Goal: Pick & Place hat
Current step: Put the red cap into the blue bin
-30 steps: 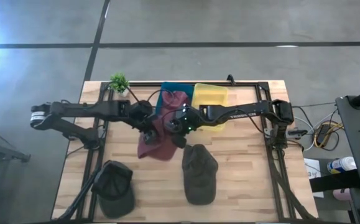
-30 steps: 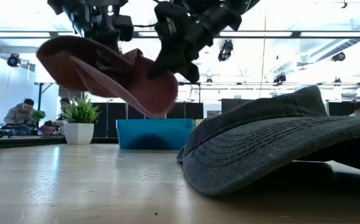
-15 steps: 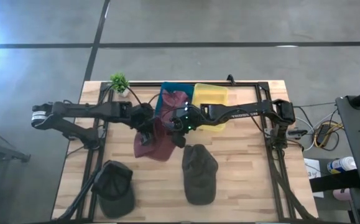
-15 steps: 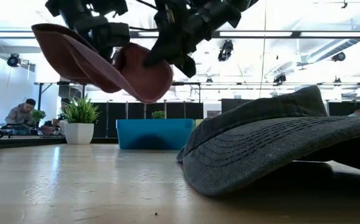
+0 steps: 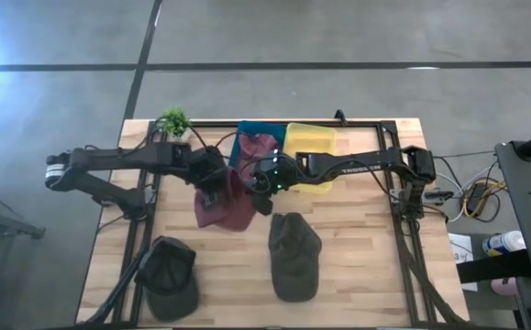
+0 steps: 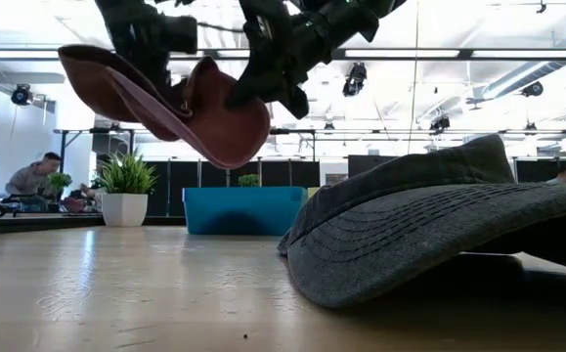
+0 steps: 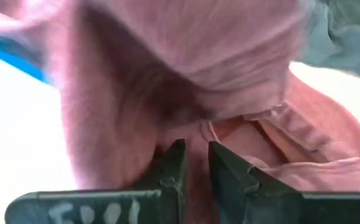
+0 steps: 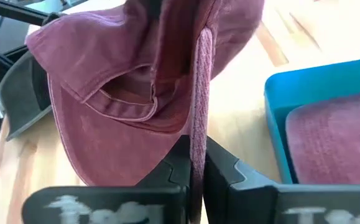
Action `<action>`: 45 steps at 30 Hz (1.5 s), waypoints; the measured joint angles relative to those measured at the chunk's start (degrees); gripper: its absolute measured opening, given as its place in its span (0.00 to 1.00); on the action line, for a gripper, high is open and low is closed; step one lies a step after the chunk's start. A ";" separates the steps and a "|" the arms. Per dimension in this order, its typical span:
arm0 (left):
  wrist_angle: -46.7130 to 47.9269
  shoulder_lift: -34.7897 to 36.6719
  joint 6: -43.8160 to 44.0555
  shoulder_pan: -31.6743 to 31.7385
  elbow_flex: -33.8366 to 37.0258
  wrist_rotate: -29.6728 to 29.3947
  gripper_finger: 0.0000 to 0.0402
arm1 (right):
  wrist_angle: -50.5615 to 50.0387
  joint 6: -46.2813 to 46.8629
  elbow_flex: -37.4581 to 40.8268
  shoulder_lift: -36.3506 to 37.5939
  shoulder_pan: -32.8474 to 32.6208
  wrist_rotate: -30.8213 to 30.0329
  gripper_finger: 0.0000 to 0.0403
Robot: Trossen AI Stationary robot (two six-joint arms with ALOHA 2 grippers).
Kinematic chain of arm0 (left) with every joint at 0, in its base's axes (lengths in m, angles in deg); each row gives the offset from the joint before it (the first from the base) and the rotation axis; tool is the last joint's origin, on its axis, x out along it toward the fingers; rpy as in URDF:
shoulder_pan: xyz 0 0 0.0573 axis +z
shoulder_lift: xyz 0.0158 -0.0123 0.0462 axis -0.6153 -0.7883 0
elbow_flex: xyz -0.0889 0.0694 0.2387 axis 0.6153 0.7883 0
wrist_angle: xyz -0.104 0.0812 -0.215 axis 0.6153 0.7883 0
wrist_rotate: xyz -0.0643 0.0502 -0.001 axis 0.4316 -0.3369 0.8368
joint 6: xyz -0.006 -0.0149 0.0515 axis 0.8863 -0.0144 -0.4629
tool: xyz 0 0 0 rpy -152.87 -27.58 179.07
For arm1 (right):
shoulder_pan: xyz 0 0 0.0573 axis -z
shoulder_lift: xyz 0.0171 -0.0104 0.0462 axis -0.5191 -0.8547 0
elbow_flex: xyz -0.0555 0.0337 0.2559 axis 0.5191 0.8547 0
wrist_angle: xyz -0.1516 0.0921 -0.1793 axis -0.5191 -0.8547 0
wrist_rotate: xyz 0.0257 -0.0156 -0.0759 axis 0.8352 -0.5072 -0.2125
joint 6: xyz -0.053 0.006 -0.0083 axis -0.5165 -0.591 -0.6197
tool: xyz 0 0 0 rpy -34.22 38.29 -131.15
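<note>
a grey-green cap (image 6: pixel 439 220) lies closest to the low camera on the wooden table (image 5: pixel 357 266), with a darker cap (image 5: pixel 169 275) beside it, far from the blue bin (image 5: pixel 247 137).

above and behind the grey-green cap, a maroon cap (image 5: pixel 224 200) hangs in the air, clear of the table, held up by both arms between that cap and the blue bin. the left gripper (image 7: pixel 195 163) is clenched on the maroon cloth, a fold of it pinched between its two dark fingers near the cap's inner band. the right gripper (image 8: pixel 195 163) is likewise clamped on the cap, the edge of the fabric standing upright in the narrow slot between its fingers while the rest of the cap droops away beyond the fingertips.

just past the held cap, the blue bin sits at the table's far edge with another maroon cap (image 5: pixel 263 145) inside it. a yellow bin (image 5: pixel 311 142) touches the blue bin's side, and a small potted plant (image 5: pixel 175 121) stands on the bin's other side.
</note>
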 joint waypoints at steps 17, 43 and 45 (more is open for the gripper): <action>7.48 0.03 7.88 -2.32 -3.24 7.56 0.16 | 1.26 -1.53 0.01 0.00 0.09 -2.35 0.03; 4.02 1.25 6.25 -3.61 -0.97 1.43 0.15 | 3.77 -3.21 0.01 0.66 1.53 -4.25 0.03; 3.99 1.58 6.08 -3.58 -3.33 -0.62 0.15 | 3.65 -3.97 0.01 0.66 1.55 -5.44 0.03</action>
